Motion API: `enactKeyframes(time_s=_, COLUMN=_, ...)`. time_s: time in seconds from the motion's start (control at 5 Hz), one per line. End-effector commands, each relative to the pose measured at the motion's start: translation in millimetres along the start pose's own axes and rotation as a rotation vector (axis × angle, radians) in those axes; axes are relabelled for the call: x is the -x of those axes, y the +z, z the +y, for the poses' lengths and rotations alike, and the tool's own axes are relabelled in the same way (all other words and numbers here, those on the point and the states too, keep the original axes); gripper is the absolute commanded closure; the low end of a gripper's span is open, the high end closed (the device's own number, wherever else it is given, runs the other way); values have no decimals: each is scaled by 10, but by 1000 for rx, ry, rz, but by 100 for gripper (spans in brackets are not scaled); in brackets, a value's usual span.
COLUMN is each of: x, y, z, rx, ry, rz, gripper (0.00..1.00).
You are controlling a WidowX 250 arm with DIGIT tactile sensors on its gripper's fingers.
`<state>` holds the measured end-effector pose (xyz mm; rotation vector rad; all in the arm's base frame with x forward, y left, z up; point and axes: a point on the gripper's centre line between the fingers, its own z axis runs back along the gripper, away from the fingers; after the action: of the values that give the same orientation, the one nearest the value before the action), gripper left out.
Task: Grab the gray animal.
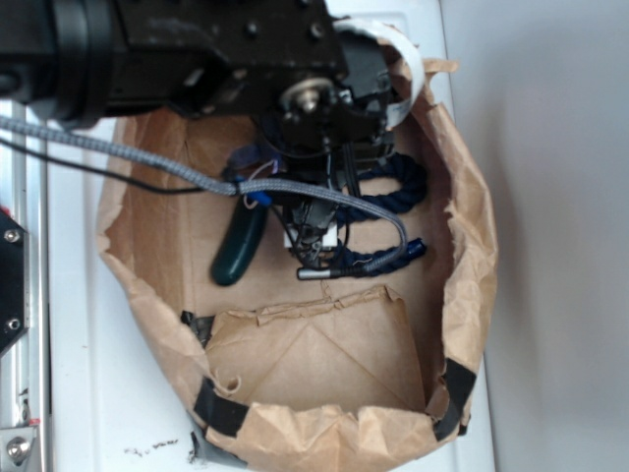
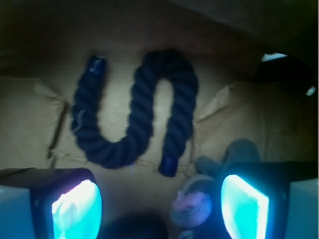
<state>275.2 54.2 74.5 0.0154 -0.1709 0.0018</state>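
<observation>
In the wrist view the gray animal [image 2: 195, 203], a fuzzy plush with a pink patch and rounded lobes, lies on the brown paper floor. It sits just inside my right finger pad [image 2: 244, 205], partly behind it. My gripper [image 2: 159, 209] is open, both glowing pads spread wide, with the left pad [image 2: 77, 211] far from the toy. In the exterior view the gripper [image 1: 316, 248] points down into the paper tray, and the arm hides the gray animal.
A navy blue rope [image 2: 134, 114] snakes across the floor beyond the fingers, also visible as rope [image 1: 398, 187]. A dark green oblong toy [image 1: 239, 248] lies left of the gripper. Raised crumpled paper walls [image 1: 474, 256] with black tape corners [image 1: 218, 405] surround everything.
</observation>
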Motion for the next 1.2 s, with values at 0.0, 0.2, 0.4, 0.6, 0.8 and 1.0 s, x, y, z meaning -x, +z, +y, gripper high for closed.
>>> enactKeyframes(time_s=0.0, x=-130, y=12, z=-21, rx=-69, ry=10, rz=-87, gripper=0)
enactKeyframes(time_s=0.2, x=-163, y=-72, z=-26, rx=-111, ry=34, rz=-73, gripper=0)
enactKeyframes(time_s=0.4, x=-160, y=-184, z=-47, rx=-183, ry=59, rz=-77, gripper=0)
enactKeyframes(time_s=0.6, x=-111, y=-207, z=-64, rx=-202, ry=45, rz=-76, gripper=0)
enactKeyframes(time_s=0.8, x=-23, y=-102, z=-21, rx=-190, ry=11, rz=-56, gripper=0)
enactKeyframes(time_s=1.0, x=38, y=11, z=55, rx=-183, ry=-13, rz=-36, gripper=0)
